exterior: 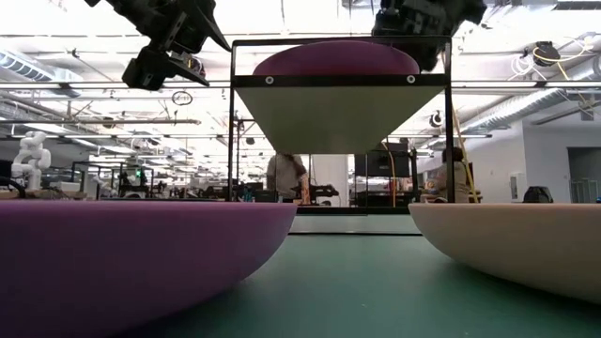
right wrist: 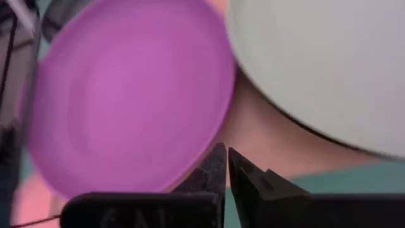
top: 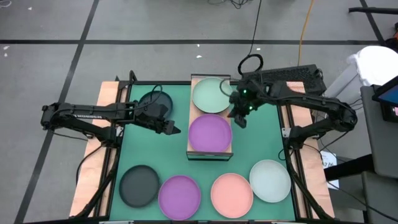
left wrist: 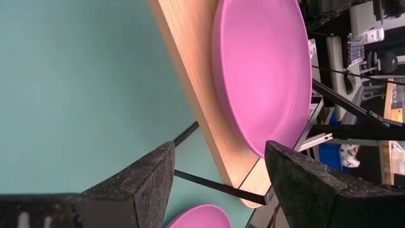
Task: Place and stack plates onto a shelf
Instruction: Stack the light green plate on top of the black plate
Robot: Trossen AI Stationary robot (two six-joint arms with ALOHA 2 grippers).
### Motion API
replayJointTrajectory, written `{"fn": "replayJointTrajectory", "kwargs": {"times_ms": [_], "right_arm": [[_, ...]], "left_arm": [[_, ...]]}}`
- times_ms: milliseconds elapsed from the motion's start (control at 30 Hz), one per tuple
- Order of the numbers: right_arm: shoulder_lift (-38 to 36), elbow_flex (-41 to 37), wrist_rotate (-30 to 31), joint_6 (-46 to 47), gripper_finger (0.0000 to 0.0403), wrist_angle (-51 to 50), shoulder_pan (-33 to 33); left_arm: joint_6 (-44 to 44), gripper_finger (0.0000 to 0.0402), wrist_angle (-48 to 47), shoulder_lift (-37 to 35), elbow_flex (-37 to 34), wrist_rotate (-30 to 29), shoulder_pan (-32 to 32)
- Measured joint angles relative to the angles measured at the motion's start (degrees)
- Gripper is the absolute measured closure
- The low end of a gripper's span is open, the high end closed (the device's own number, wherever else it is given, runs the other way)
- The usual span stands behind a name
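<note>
The light wooden shelf (top: 194,118) at frame centre holds a pale green plate (top: 211,94) and a purple plate (top: 210,134). The right gripper (top: 239,118), pressed together and empty, hovers beside them; the left gripper (top: 172,129) stands spread. Next likely calls for fetching a plate from the green tabletop (top: 143,143).

Grey floor (top: 155,25) crossed by dark lines; open workshop with ceiling pipework (exterior: 84,103) and distant benches (exterior: 122,183).

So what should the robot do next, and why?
Probably swing the right gripper, shut and empty beside the shelf, toward the whitish plate near it on the mat; the shelf's two plates look placed, and five wait in view.
</note>
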Motion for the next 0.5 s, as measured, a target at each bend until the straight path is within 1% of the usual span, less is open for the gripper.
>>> {"fn": "replayJointTrajectory", "kwargs": {"times_ms": [100, 200, 300, 500], "right_arm": [[0.0, -3.9, 0.0, -1.8, 0.0401, 7.6, 0.6], [-0.1, -6.2, 1.3, -1.2, 0.0402, 12.5, 0.7], [-0.2, -6.8, 2.7, 0.2, 0.0402, 13.5, 0.7], [-0.1, -6.8, 3.3, -1.4, 0.0403, 14.3, 0.7]], "left_arm": [[-0.4, 0.0151, 0.0, 0.0, 0.0, 0.0, 0.0], [-1.1, 0.0151, 0.0, 0.0, 0.0, 0.0, -0.4], [-1.5, 0.0151, 0.0, 0.0, 0.0, 0.0, -1.0], [-1.7, 0.0151, 0.0, 0.0, 0.0, 0.0, -1.3]]}}
